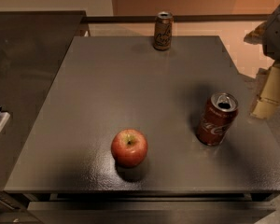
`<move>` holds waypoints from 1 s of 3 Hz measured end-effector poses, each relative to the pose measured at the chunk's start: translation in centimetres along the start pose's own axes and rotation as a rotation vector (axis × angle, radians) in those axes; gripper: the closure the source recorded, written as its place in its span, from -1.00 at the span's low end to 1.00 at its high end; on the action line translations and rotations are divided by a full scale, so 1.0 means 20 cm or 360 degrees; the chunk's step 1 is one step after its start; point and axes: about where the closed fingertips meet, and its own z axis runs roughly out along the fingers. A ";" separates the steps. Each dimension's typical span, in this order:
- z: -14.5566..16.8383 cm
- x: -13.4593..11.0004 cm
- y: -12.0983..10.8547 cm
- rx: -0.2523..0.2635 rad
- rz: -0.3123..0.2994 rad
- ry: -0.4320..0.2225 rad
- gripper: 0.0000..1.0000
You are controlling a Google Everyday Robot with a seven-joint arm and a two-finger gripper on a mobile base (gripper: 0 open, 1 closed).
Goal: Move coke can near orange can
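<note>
The coke can (216, 119), red with white script and an open silver top, stands upright on the right side of the dark grey table (130, 78). The orange can (162, 31), dull orange-tan with dark lettering, stands upright at the table's far edge, right of the middle. My gripper (272, 93), with cream-coloured parts under a grey arm, hangs at the right edge of the view, beyond the table's right side and to the right of the coke can, apart from it. It holds nothing that shows.
A red apple (129, 147) sits on the table near the front, left of the coke can. A dark counter (28, 55) adjoins the table on the left. A rail (200, 18) runs behind the table.
</note>
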 end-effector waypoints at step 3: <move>0.13 0.08 -0.01 -0.0086 0.0032 -0.0234 -1.00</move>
